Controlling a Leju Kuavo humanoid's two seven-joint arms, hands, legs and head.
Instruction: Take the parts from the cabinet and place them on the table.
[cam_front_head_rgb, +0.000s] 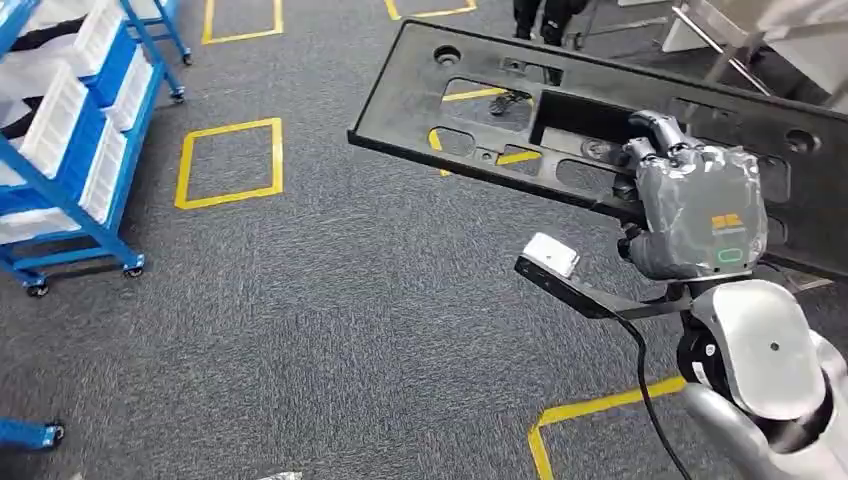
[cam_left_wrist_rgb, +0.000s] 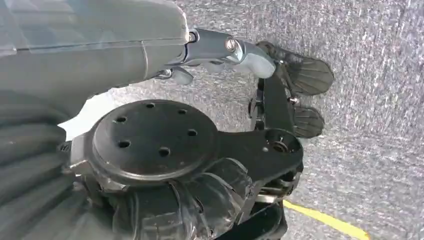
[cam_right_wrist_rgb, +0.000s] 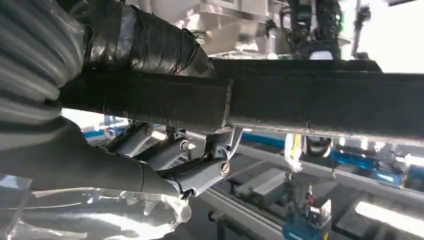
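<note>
Right hand: your right hand (cam_front_head_rgb: 695, 205) grips the long black panel (cam_front_head_rgb: 520, 110) near its lower edge, on the panel's right half.
Fingers: in the right wrist view the fingers (cam_right_wrist_rgb: 150, 42) wrap over one face of the panel's edge (cam_right_wrist_rgb: 320, 102) and the thumb (cam_right_wrist_rgb: 200, 172) lies against the other face, so you have it pinched.
Part: the panel is held in the air above the grey carpet (cam_front_head_rgb: 350, 300), tilted, its far end reaching left and up.
Left hand: your left hand (cam_left_wrist_rgb: 240, 52) hangs over the carpet; its fingers are open.
Cabinet: the blue wheeled rack (cam_front_head_rgb: 75, 150) with white bins stands at the left, well apart from the panel.
Floor: yellow tape squares (cam_front_head_rgb: 230, 160) mark the carpet.
Person: someone's legs (cam_front_head_rgb: 540, 20) stand beyond the panel.
</note>
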